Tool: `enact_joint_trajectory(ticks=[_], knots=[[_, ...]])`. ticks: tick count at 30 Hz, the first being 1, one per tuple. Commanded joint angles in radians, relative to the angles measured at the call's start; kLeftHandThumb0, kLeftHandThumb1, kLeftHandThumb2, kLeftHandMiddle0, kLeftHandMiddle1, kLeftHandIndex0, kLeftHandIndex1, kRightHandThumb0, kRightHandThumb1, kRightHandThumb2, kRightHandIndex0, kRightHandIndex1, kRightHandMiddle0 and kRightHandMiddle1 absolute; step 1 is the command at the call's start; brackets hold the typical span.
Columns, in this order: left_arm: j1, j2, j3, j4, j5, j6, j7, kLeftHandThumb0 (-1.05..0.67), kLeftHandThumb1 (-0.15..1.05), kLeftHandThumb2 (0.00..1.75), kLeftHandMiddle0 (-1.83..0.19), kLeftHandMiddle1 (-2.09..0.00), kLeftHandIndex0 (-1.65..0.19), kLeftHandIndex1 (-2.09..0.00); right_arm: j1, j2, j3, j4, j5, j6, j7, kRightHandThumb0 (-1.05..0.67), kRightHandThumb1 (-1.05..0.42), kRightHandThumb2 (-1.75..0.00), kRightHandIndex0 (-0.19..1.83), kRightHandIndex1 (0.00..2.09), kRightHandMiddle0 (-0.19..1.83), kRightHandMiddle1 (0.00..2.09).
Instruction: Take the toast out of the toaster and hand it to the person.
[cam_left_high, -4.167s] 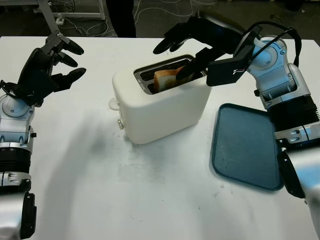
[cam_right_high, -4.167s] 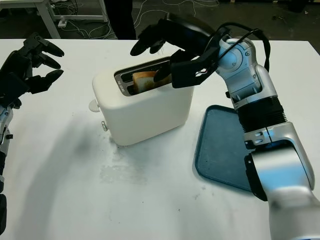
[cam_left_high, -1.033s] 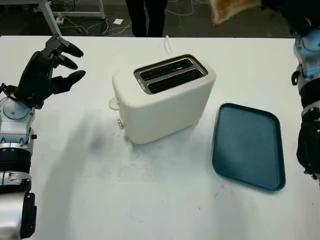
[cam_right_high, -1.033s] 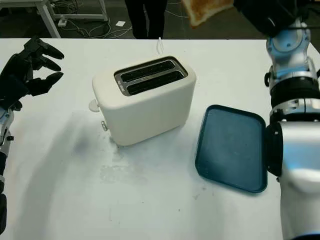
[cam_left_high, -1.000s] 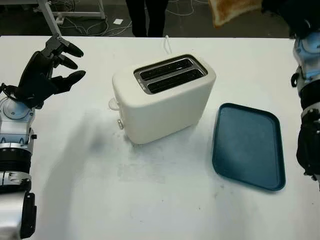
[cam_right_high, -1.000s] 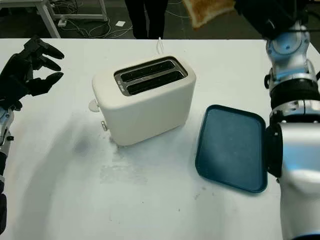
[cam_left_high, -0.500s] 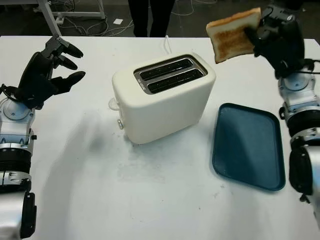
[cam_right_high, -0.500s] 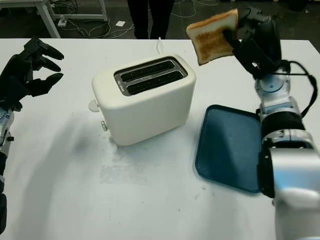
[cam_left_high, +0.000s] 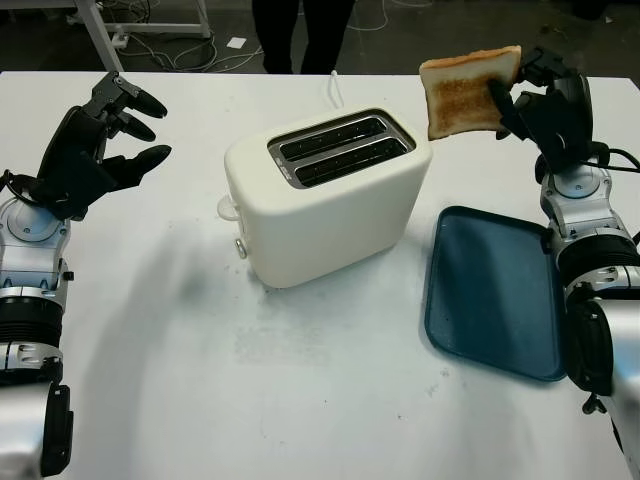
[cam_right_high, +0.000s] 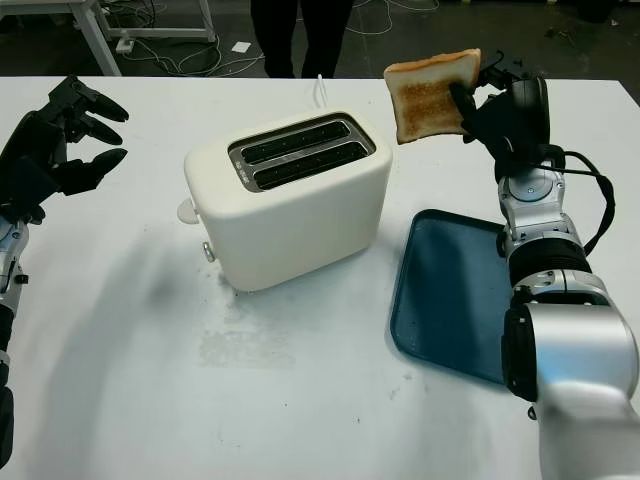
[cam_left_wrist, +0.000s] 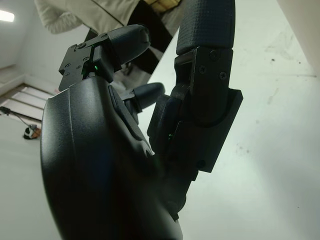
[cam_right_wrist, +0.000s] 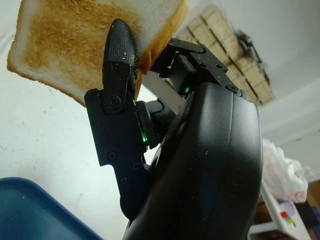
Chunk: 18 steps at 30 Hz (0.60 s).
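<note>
while the right robot hand pinches the toast at 2 o'clock to the right of the toaster, the left robot hand waits open at 9 o'clock.

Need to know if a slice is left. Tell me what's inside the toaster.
Both slots of the toaster look dark, with nothing sticking up; their depths are hidden. The toast is out, held in the air by the right hand.

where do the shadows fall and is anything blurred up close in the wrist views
Eye views: soft grey shadows lie on the table left of the toaster and below the left hand. Right wrist view: the toast in the right hand is sharp, the background soft. Left wrist view: the person behind the fingers is blurred.
</note>
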Motion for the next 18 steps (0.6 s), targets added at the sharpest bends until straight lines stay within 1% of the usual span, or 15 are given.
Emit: enact_joint_trajectory(ticks=[1,7,11,13,16,18], knots=[[-0.009,0.004,0.003,0.008,0.0,-0.014,-0.001,-1.05,0.92,0.3,0.0,-1.63,0.0,-1.54,-0.019,0.0,-0.007,0.015,0.009,0.022,-0.01,-0.29,-0.92,-0.36,0.91,1.75,0.65,1.75],[-0.008,0.008,-0.002,0.003,0.017,-0.014,0.014,-1.05,0.92,0.33,0.0,-1.63,0.0,-1.54,-0.017,-0.003,-0.008,0.022,0.008,0.04,-0.017,-0.29,-0.92,-0.34,0.88,1.75,0.61,1.75],[-0.011,0.008,0.0,0.011,0.01,-0.022,0.006,-1.05,0.92,0.33,0.0,-1.63,0.0,-1.54,-0.011,-0.001,-0.02,0.026,0.022,0.029,0.002,-0.32,-0.92,-0.33,0.89,1.75,0.6,1.75],[-0.011,0.01,-0.002,0.01,0.013,-0.024,0.006,-1.05,0.92,0.33,0.0,-1.62,0.0,-1.53,-0.011,0.004,-0.027,0.025,0.032,0.024,0.01,-0.31,-0.92,-0.32,0.88,1.75,0.56,1.75],[-0.011,0.011,-0.005,0.012,0.02,-0.023,0.008,-1.05,0.92,0.34,0.0,-1.62,0.0,-1.52,-0.016,0.012,-0.028,0.023,0.036,0.039,0.013,-0.3,-0.92,-0.32,0.89,1.75,0.6,1.75],[-0.011,0.01,-0.005,0.015,0.019,-0.023,0.006,-1.05,0.92,0.34,0.0,-1.62,0.0,-1.51,-0.02,0.009,-0.003,0.023,0.007,0.051,-0.008,-0.33,-0.92,-0.32,0.9,1.75,0.64,1.75]])
